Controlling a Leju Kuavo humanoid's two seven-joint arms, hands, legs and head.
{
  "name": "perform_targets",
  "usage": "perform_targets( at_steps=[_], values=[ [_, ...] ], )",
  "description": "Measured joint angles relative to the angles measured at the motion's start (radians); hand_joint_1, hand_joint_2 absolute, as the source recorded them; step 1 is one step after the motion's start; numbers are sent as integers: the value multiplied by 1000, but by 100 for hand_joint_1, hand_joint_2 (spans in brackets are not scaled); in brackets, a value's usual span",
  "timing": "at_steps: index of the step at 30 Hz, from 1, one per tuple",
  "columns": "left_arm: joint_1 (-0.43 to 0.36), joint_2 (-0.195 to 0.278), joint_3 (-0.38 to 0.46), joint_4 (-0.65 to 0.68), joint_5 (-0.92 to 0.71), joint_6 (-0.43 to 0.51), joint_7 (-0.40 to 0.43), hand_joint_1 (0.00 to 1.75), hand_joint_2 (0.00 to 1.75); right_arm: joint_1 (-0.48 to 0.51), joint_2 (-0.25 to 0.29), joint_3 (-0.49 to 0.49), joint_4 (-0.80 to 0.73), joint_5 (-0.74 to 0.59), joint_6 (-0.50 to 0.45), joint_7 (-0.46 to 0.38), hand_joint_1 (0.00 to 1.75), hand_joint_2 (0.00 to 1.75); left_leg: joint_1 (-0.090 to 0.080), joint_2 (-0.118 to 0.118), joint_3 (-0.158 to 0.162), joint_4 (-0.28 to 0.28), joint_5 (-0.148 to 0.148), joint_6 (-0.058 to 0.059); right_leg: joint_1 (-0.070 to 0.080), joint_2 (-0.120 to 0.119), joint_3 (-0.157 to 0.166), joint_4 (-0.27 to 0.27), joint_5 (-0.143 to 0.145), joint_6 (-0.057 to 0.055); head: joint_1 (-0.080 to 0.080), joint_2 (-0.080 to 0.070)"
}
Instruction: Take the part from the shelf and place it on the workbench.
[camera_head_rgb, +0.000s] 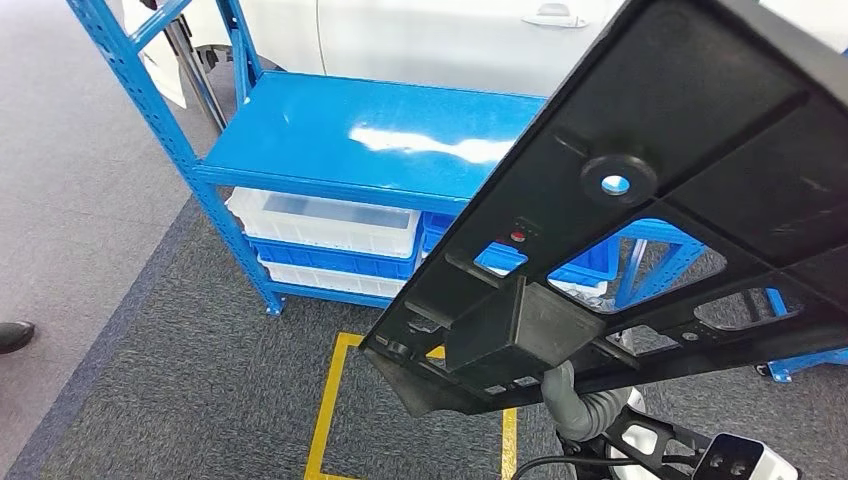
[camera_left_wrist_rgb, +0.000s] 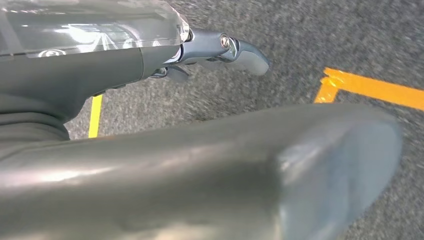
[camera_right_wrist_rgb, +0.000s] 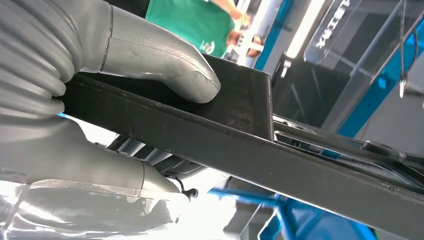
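A large flat black plastic part (camera_head_rgb: 680, 190) with ribs, cut-outs and a round hole is held up tilted in front of the blue shelf (camera_head_rgb: 340, 130), whose top board is bare. My right hand (camera_head_rgb: 585, 405) grips its lower edge from underneath. In the right wrist view the thumb (camera_right_wrist_rgb: 160, 55) presses on one face of the part (camera_right_wrist_rgb: 260, 150) and the other fingers (camera_right_wrist_rgb: 100, 170) close on the opposite face. My left hand (camera_left_wrist_rgb: 200, 165) hangs over the grey carpet with nothing in it, one finger (camera_left_wrist_rgb: 240, 50) stretched out.
White and blue bins (camera_head_rgb: 325, 225) sit on the shelf's lower levels. A yellow tape square (camera_head_rgb: 330, 400) marks the carpet before the shelf. A white car (camera_head_rgb: 430, 40) stands behind it. A person's shoe (camera_head_rgb: 14, 336) is at the left, and a person in green (camera_right_wrist_rgb: 192, 20) stands nearby.
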Motion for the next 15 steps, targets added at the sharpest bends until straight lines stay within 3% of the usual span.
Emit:
perform_targets(
  at_steps=[2,3,5,6,7,8,10,11,13,15],
  values=[
    [1,1,0,0,-5,-2,2,0,0,-4,-2,3,-3,-4,-2,0,175,175,3,-16,1,-6,9,12,-4,33,-10,28,-25,10,0,0],
    [1,1,0,0,-7,-2,3,0,0,-4,-3,3,-5,-6,-2,0,175,175,4,-24,-2,-6,12,15,-6,57,-28,69,-52,12,0,0],
    [-1,2,0,0,-10,-2,4,0,0,-3,-7,4,-8,-7,-4,-1,175,175,2,-44,-9,-5,16,21,-7,84,-90,204,-119,14,0,0],
    [0,2,0,0,-11,-2,5,0,0,-3,-9,4,-8,-8,-5,-1,175,175,0,-57,-11,-4,17,22,-7,89,-122,270,-143,13,0,0],
    [1,2,0,0,-12,-3,5,0,0,-3,-11,4,-8,-8,-6,0,175,175,-1,-70,-13,-2,17,23,-7,91,-139,305,-147,12,0,0],
    [3,2,0,0,-12,-3,6,0,0,-3,-12,5,-8,-8,-6,0,175,175,-2,-84,-14,-1,18,23,-7,93,-134,294,-128,10,0,0],
    [4,2,0,0,-13,-3,6,0,0,-3,-14,7,-9,-7,-6,0,175,175,-2,-113,-13,4,17,21,-7,118,-74,164,-51,1,0,0],
    [3,1,0,0,-14,-3,7,0,0,-4,-15,8,-11,-7,-6,0,175,175,-3,-126,-15,7,16,18,-9,146,-42,92,-20,-3,0,0],
    [1,2,0,0,-18,-3,11,0,0,-4,-17,9,-14,-7,-6,0,175,175,-1,-148,-26,12,17,7,-10,183,-13,17,2,-6,0,0],
    [5,6,0,0,-23,0,16,0,0,-4,-19,9,-16,-13,-3,0,175,175,4,-171,-35,11,21,-7,-9,172,-12,7,2,-8,0,0]
  ],
)
